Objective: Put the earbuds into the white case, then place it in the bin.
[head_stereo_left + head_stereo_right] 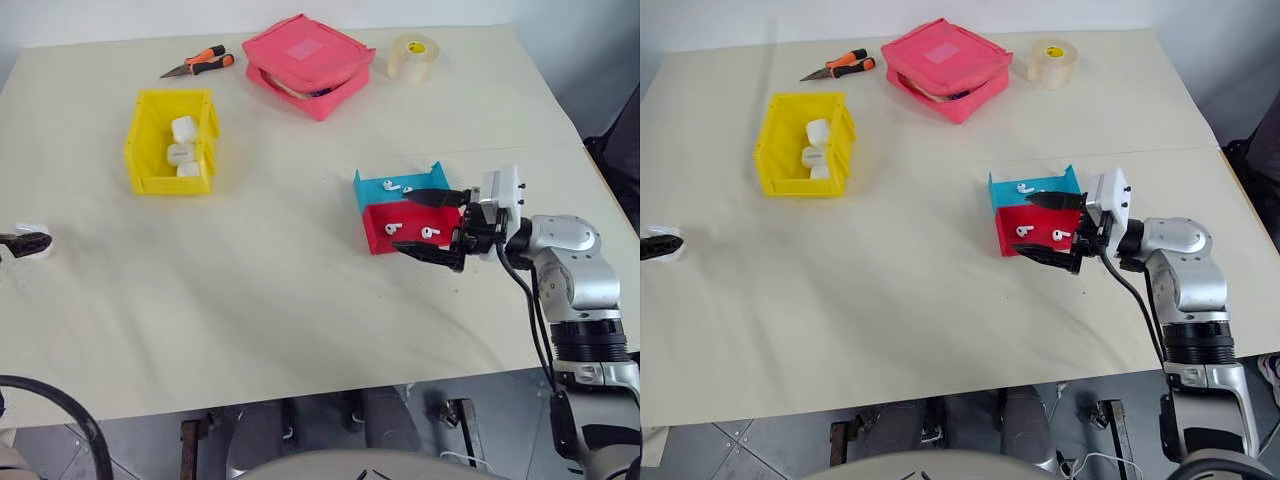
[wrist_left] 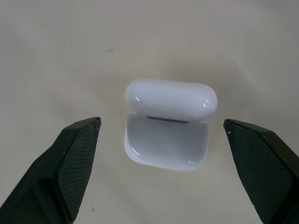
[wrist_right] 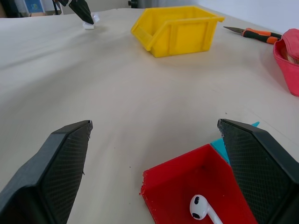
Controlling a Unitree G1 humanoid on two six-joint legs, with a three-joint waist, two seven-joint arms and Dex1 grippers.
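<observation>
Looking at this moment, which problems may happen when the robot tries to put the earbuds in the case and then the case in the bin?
1. The white case lies at the table's far left edge; a clumsy close of the open left gripper might push it off.
2. The earbuds are tiny and lie inside the red and blue trays; the open right gripper may slip on them or shove a tray.
3. The bin already holds white cases, leaving less room.

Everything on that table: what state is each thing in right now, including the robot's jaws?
White case: lid open, empty, lying on the table.
Left gripper: jaws open, either side of the case, not touching it.
Right gripper: jaws open, at the trays.
Red tray: holds two earbuds.
Blue tray: holds two earbuds.
Bin: upright, three white cases inside.
Pink pouch: partly unzipped.
</observation>
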